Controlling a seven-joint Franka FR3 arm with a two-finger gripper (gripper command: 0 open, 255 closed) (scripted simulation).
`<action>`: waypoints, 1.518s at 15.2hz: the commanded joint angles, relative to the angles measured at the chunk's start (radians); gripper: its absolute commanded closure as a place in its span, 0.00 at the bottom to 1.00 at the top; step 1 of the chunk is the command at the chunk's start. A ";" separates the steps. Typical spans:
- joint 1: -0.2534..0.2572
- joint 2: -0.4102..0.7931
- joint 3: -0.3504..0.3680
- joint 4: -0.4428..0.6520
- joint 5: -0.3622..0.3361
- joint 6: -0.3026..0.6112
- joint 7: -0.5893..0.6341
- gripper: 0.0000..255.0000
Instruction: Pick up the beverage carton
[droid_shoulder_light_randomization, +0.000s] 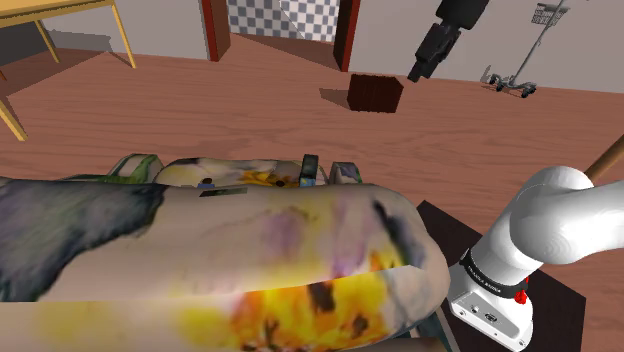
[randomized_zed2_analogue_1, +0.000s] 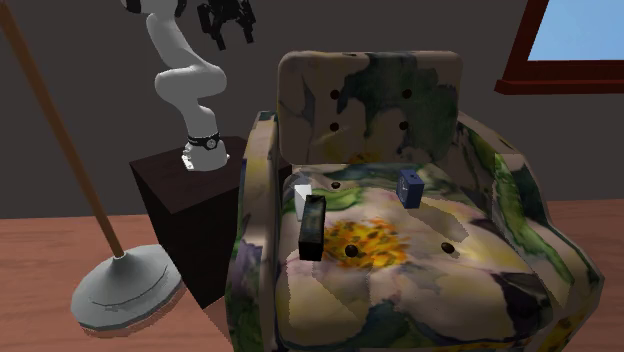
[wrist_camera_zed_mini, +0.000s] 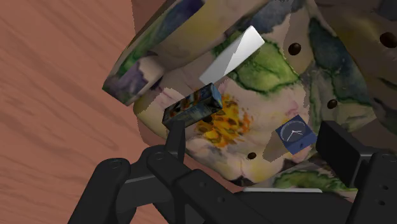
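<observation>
Floral fabric covers the armchair (randomized_zed2_analogue_1: 370, 100), and its seat carries three things. A white box (randomized_zed2_analogue_1: 301, 196) sits left of centre in the second exterior view, with the carton (randomized_zed2_analogue_1: 314, 228) just in front of it. A blue cube (randomized_zed2_analogue_1: 411, 187) with a clock face lies well apart toward the right. The carton stands upright on the seat's left part, near the armrest and toward the front edge. It is a tall, narrow, dark box, and in the wrist view the carton (wrist_camera_zed_mini: 192, 106) shows blue and yellow print on its sides. The tool (randomized_zed2_analogue_1: 228, 25) hangs at the upper left of the second exterior view, beside the chair back's top and well above the seat. In the wrist view its fingers (wrist_camera_zed_mini: 175, 135) are spread wide, released, grasping and touching nothing. The arm (randomized_zed2_analogue_1: 180, 70) rises from a dark stand (randomized_zed2_analogue_1: 185, 215) beside the chair.
</observation>
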 joint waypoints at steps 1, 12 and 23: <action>0.000 0.000 0.000 0.000 0.000 0.000 0.000 0.00; -0.044 0.338 0.097 -0.004 0.034 0.280 0.241 0.00; -0.077 0.746 0.138 0.136 0.019 0.478 0.477 0.00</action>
